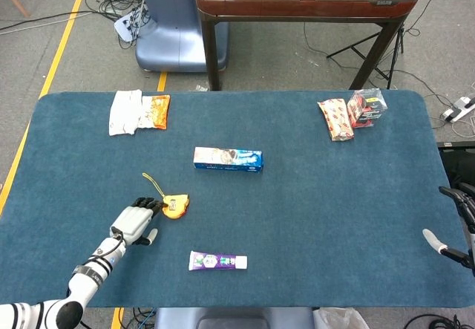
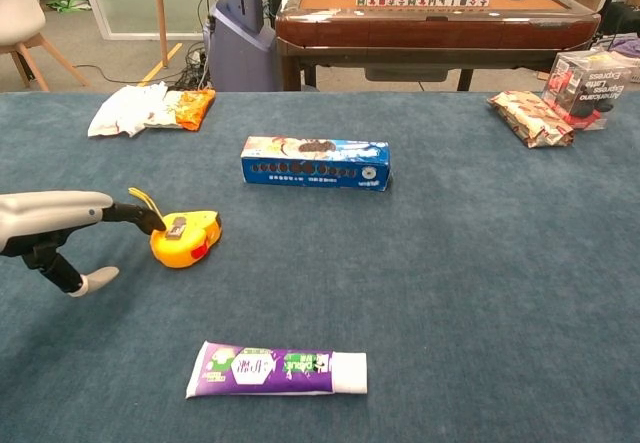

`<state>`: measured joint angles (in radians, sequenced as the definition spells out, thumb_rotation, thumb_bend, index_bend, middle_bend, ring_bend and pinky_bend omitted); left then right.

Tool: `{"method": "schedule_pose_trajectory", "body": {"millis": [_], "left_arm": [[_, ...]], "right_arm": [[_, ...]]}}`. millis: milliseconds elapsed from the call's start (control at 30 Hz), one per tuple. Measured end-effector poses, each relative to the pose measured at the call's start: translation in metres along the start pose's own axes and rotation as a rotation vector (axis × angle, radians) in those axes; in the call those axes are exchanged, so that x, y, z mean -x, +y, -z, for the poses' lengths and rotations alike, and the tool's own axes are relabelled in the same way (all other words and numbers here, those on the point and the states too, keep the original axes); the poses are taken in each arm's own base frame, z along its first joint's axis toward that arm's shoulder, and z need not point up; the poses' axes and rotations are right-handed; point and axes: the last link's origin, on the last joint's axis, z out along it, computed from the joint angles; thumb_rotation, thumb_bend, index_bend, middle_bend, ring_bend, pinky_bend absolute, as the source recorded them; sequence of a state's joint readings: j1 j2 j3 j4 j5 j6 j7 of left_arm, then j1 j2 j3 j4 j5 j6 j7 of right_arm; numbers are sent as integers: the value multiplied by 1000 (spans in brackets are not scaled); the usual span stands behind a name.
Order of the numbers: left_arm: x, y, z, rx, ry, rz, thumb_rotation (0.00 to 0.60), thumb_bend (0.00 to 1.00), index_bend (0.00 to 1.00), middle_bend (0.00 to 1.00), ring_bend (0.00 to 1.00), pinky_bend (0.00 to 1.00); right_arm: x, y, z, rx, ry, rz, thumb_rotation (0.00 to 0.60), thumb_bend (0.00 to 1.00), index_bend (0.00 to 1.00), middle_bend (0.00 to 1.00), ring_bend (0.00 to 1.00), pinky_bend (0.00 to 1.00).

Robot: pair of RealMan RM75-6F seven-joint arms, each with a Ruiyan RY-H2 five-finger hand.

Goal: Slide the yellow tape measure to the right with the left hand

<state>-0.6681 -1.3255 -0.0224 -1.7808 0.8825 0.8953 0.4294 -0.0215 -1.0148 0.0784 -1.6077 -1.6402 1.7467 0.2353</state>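
The yellow tape measure [image 1: 177,206] [image 2: 187,240] lies on the blue table left of centre, its yellow cord trailing up and left. My left hand [image 1: 136,222] [image 2: 62,225] sits just left of it, fingers stretched out flat, the dark fingertips [image 2: 148,220] touching the tape measure's left side. It holds nothing. My right hand [image 1: 454,247] shows only at the right table edge in the head view, far from the tape measure; its fingers are mostly out of frame.
A blue biscuit box [image 1: 228,158] [image 2: 315,162] lies beyond the tape measure. A purple toothpaste tube [image 1: 217,261] [image 2: 276,369] lies nearer the front edge. Snack packets [image 1: 139,111] sit at far left, more packets and a clear box [image 1: 353,112] at far right.
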Motion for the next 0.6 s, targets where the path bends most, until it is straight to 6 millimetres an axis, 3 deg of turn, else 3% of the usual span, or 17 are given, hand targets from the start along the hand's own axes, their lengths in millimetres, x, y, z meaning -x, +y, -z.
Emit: {"method": "schedule_pose_trajectory", "body": {"millis": [600], "left_arm": [[-3, 19, -4, 58, -8, -5, 600, 478, 117, 109, 13, 0]], "right_arm": [[-1, -3, 2, -13, 3, -3, 600, 159, 219, 268, 149, 380]]}}
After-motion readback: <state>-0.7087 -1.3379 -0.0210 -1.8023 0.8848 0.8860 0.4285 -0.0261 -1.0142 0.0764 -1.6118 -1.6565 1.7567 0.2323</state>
